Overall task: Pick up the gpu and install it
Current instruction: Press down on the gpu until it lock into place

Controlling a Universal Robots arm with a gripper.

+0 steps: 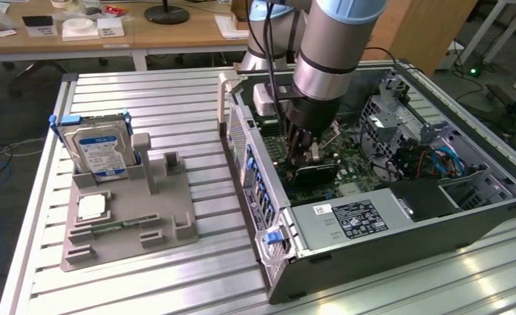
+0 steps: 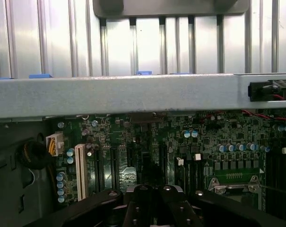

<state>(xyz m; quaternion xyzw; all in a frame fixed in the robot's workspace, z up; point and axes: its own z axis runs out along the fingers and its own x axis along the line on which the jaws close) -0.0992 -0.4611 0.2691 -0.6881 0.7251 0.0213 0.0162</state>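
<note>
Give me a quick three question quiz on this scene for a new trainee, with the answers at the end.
1. Fill in: the hard drive stands upright in the grey ____ on the exterior view's left.
2. True or false: the claw is down inside the open computer case.
3. The claw is directly above which? A) the hard drive B) the gpu C) the power supply
Key: 1 holder; 2 true; 3 B.
</note>
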